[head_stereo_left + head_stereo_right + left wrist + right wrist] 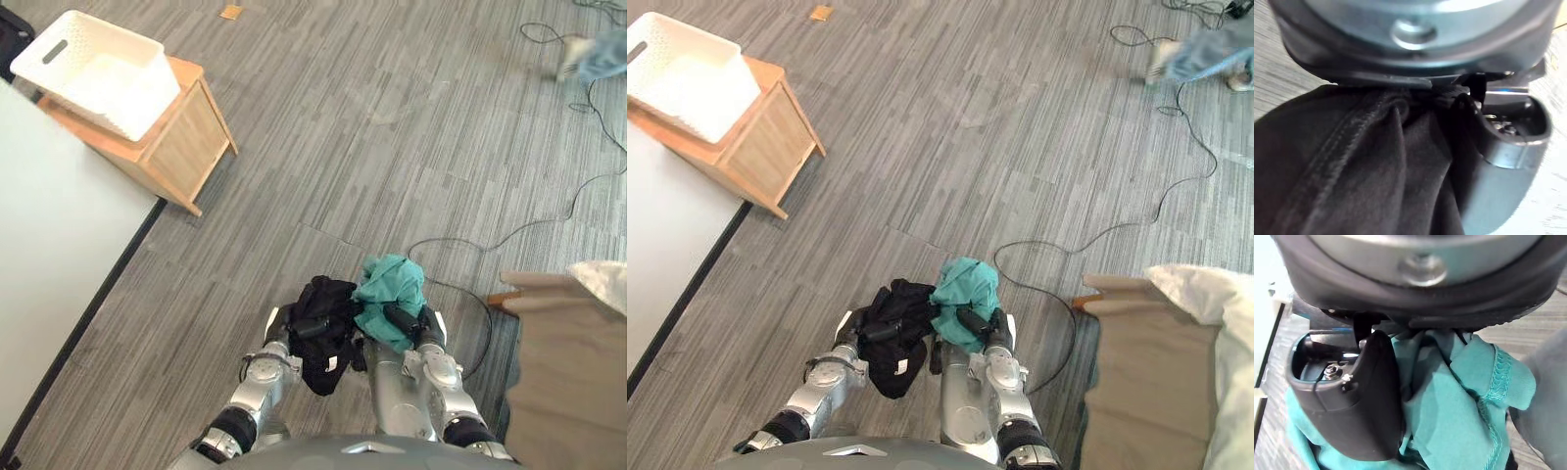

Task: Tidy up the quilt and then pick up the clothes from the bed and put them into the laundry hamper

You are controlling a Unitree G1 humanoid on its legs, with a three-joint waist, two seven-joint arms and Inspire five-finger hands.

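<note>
Both arms are reaching forward side by side at the near edge of the head view, and each one is carrying laundry. The left hand is clenching around a black garment; the cloth is bunching over the hand and drooping below it toward six o'clock. In the left wrist view the black fabric is running straight in under the palm, with the thumb curling beside it. The right hand is gripping a teal garment, which is piling up in a loose ball above the fingers. In the right wrist view the dark thumb is pressing into the teal folds, so that hand is grasping too. The two bundles are touching each other where black meets teal, both hanging above the grey striped floor.

The white laundry hamper is sitting well apart from the hands, out at about ten o'clock, resting tilted on a wooden stand. Just beside the stand, along nine o'clock, a pale flat surface with a dark edge is running down the side. A small tan scrap is lying on the floor at around eleven o'clock. At four o'clock a tan upholstered frame is showing, with a white quilt lying over its far side. A person's blurred leg is crossing at two o'clock.
</note>
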